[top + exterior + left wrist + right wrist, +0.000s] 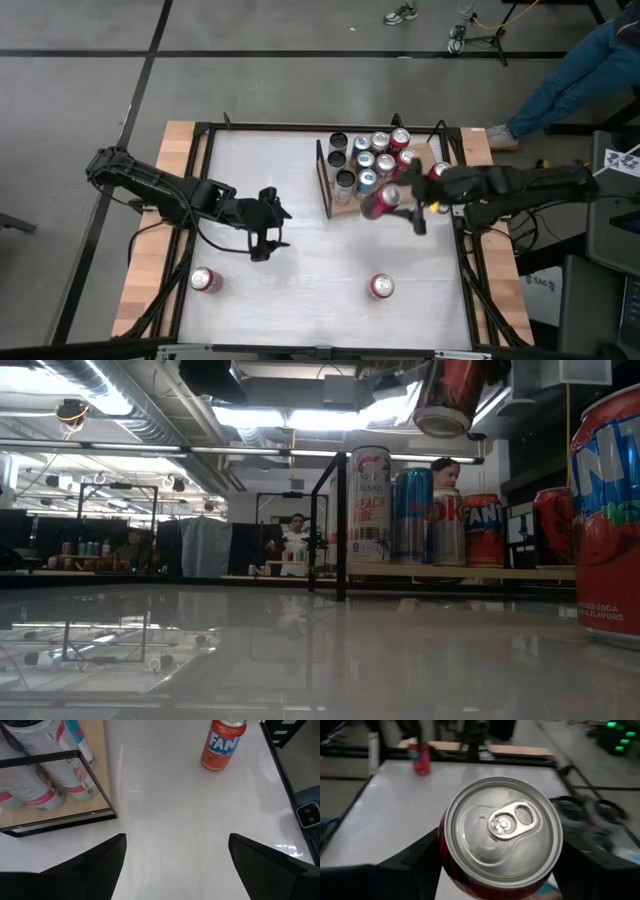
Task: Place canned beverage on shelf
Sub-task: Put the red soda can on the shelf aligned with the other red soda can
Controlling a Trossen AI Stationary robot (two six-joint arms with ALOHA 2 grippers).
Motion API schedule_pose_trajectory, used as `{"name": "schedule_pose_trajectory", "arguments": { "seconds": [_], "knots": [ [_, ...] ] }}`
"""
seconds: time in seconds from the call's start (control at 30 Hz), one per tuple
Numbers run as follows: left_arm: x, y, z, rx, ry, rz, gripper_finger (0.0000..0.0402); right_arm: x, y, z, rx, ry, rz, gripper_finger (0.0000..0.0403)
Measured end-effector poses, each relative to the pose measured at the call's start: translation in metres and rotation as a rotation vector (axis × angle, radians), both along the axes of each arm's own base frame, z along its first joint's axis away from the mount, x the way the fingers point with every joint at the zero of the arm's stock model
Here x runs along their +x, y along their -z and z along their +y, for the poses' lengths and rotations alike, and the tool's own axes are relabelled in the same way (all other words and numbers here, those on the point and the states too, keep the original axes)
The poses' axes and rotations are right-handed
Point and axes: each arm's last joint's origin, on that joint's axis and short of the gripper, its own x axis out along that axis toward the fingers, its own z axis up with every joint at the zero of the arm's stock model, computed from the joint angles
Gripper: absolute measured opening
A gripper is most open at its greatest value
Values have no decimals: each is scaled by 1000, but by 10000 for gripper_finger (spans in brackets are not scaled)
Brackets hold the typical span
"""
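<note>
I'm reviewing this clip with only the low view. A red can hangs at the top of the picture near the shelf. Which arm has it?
Observer: The right claw holds the red can, gripping its body, with the can's top facing the wrist camera.
Operator: Is it over the shelf yet?
Observer: Seen from above, it hangs at the edge of the shelf, beside the standing cans already there.
Operator: And the left arm?
Observer: The left claw is open and empty, over the middle of the table.
</note>
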Motion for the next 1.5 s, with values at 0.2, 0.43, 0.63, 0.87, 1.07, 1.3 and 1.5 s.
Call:
{"name": "schedule_pose_trajectory", "arguments": {
  "seconds": [0.2, 0.43, 0.63, 0.87, 1.07, 1.3, 1.5],
  "knots": [
    [0, 0, 0, 3, -2, 0, 342, -22, -10, -28, 14, 104, 30, 287],
    [0, 0, 0, 3, -2, 0, 342, -44, -44, -47, -18, 226, 109, 287],
    [0, 0, 0, 3, -2, 0, 342, -62, -65, -56, -61, 324, 129, 287],
    [0, 0, 0, 3, -3, 0, 342, -82, -56, -68, -76, 492, 294, 287],
    [0, 0, 0, 3, -3, 0, 342, -89, -53, -78, -81, 580, 343, 287],
    [0, 0, 0, 3, -2, 0, 342, -87, -50, -93, -88, 628, 395, 287],
    [0, 0, 0, 3, -2, 0, 342, -83, -46, -109, -75, 610, 428, 287]
  ]
}}
